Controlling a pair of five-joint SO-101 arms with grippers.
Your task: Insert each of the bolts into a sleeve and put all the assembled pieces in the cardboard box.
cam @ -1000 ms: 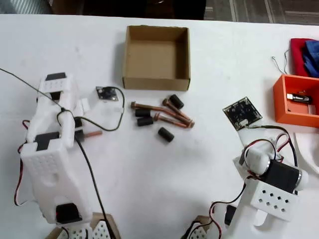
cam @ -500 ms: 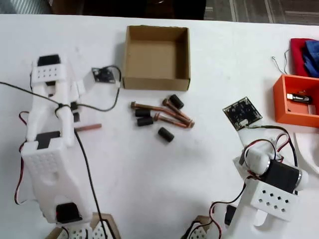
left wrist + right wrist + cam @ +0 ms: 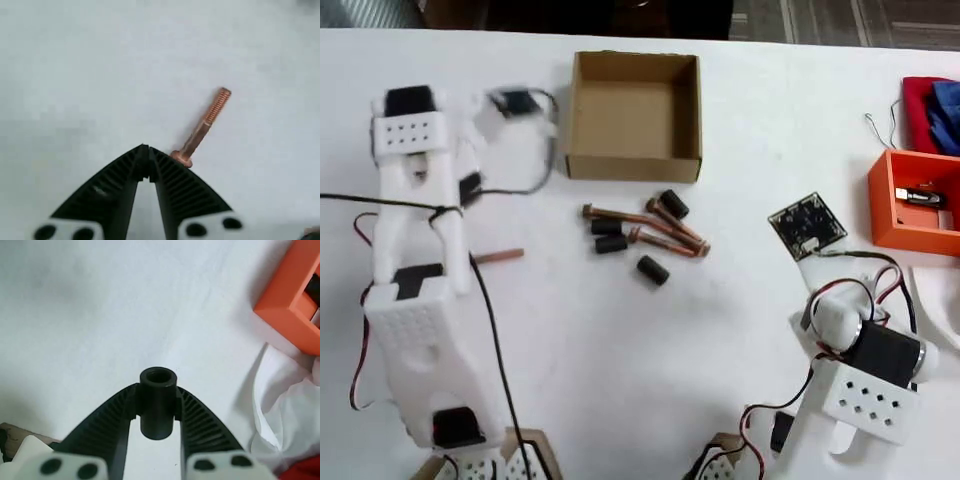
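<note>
A single copper bolt point(image 3: 498, 257) lies on the white table beside my left arm point(image 3: 415, 200). The left wrist view shows this bolt point(image 3: 202, 127) just past my left gripper point(image 3: 145, 152), which hangs above it, shut and holding nothing. My right gripper point(image 3: 157, 390) is shut on an upright black sleeve point(image 3: 158, 415), and the right arm point(image 3: 860, 370) stays at the near right. Three more bolts point(image 3: 640, 225) lie crossed mid-table with several black sleeves point(image 3: 653, 270) around them. The cardboard box point(image 3: 632, 167) stands empty behind them.
An orange box point(image 3: 910, 205) and a red cloth point(image 3: 928, 105) sit at the right edge. A small circuit board point(image 3: 807, 225) is mounted on the right arm. Black cable point(image 3: 510, 190) loops by the left arm. Crumpled white material point(image 3: 285, 405) lies near the right gripper.
The left arm has swung up and away toward the table's far side, leaving the bolt lying on the table. The right arm has not moved.
</note>
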